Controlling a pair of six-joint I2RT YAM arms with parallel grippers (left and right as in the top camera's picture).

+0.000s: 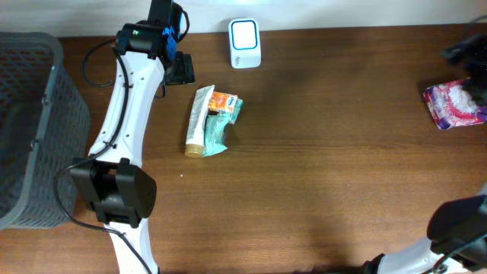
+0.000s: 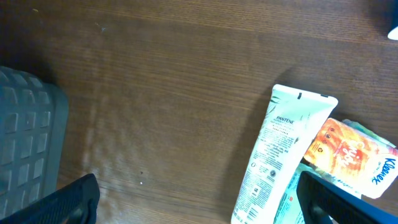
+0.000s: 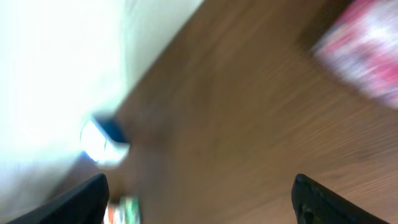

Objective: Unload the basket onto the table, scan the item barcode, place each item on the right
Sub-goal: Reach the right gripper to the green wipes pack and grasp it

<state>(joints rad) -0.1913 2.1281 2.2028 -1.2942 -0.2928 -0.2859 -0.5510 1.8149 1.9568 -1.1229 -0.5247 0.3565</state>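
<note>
A white tube (image 1: 199,119) lies left of centre on the table, with an orange packet (image 1: 222,100) and a teal tissue pack (image 1: 217,129) against it. The white scanner (image 1: 245,43) stands at the back edge. My left gripper (image 1: 180,72) hovers just behind the tube, open; in the left wrist view the left gripper (image 2: 199,205) has the tube (image 2: 273,155) lying partly between its fingers, untouched. A pink and white pack (image 1: 455,104) lies at the far right. My right gripper (image 1: 466,49) is above it, apart and open (image 3: 199,202), holding nothing. A barcode can be made out on the white tube.
A grey mesh basket (image 1: 30,129) fills the left edge, and its corner (image 2: 25,149) shows in the left wrist view. The right wrist view is blurred by motion; the pink pack (image 3: 367,50) and the scanner (image 3: 102,140) show faintly.
</note>
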